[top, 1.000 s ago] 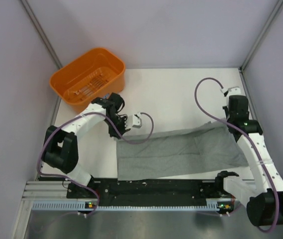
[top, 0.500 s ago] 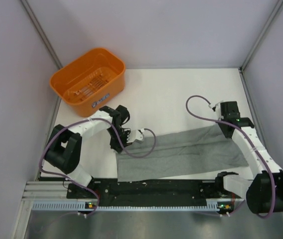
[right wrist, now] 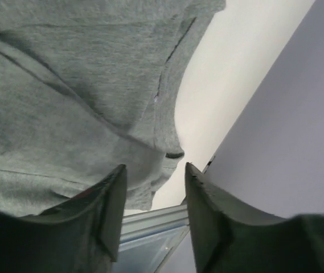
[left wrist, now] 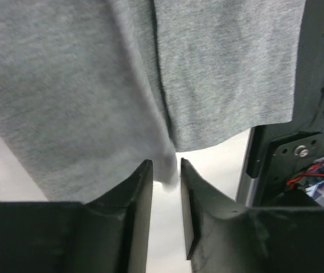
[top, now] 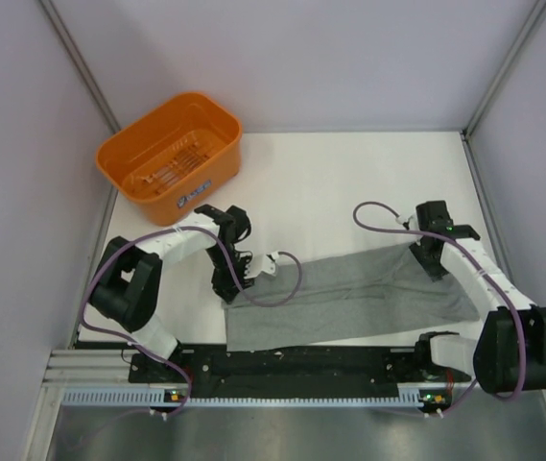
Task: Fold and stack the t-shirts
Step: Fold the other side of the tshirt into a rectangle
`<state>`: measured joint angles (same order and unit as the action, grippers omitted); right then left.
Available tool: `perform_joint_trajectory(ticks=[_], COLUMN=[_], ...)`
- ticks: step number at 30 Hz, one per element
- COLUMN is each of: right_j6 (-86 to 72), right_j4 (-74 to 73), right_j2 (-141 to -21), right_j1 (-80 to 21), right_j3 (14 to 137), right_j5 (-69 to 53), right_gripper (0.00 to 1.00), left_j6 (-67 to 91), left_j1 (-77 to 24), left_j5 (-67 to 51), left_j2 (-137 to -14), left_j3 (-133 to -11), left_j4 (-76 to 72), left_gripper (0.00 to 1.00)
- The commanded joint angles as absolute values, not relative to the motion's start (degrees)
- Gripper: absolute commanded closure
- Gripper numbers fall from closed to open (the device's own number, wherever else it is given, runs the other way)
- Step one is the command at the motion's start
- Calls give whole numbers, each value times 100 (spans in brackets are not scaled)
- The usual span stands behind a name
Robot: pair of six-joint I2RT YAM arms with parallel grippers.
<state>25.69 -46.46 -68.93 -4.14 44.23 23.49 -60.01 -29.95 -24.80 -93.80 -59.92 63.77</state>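
Observation:
The heather-grey t-shirt (top: 349, 298) lies as a long folded band across the near part of the white table (top: 349, 182). My left gripper (top: 237, 279) hangs low over its left end. In the left wrist view the left gripper (left wrist: 165, 165) is open a little, and a corner of the t-shirt (left wrist: 93, 85) sits loose right at its tips. My right gripper (top: 433, 257) is over the shirt's far right corner. In the right wrist view the right gripper (right wrist: 155, 168) is open a little under halfway, with the t-shirt (right wrist: 65, 85) edge just beyond the fingertips.
An orange plastic basket (top: 172, 154) stands at the far left of the table. The black base rail (top: 301, 360) runs along the near edge under the shirt's hem. Grey walls close in both sides, the right one (right wrist: 287, 142) near the right gripper.
Both grippers came down and toward the shirt while shut on its far edge, then opened and let it go. The raised edge is still a little above the table.

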Motion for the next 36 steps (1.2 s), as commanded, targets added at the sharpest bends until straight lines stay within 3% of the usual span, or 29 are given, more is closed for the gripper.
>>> perform_joint_trajectory(ticks=[1, 4, 9, 14, 18, 26, 30, 34, 36], right_j6=[2506, 1735, -680, -2406, -2856, -2988, -3006, -2988, -3006], right_j4=[-4562, -4544, -4544, -4518, -4246, -3806, -3630, -3595, -3612], right_j2=[-6821, -6584, -6258, -6600, -6785, -7268, -7602, -7813, -7779], right_j1=[-562, -589, -598, -589, -580, -589, -580, -571, -554], right_j3=[4526, 5192, 5889, 5363, 4879, 4544, 4544, 4544, 4518], right_j5=[2803, 2384, 485, 834, 844, 993, 940, 1011, 993], right_gripper=[44, 42, 44, 54, 58, 58, 62, 81, 98], left_j6=[-6328, -6503, -6864, -5392, -4597, -4676, -4676, -4693, -4693], left_j1=[-3006, -2997, -2901, -2646, -2496, -2479, -2479, -2479, -2479], left_j5=[-2812, -2970, -3339, -3350, -2848, -2936, -2927, -2909, -2909], left_j2=[-9404, -9369, -9132, -9097, -9158, -9228, -9255, -9237, -9237], left_j3=[-6126, -6205, -6442, -6653, -6522, -6355, -6337, -6293, -6275], left_j4=[6925, 7293, 7866, 6807, 5978, 5906, 5880, 5871, 5854], left_gripper=[61, 56, 53, 54, 54, 53, 54, 54, 55])
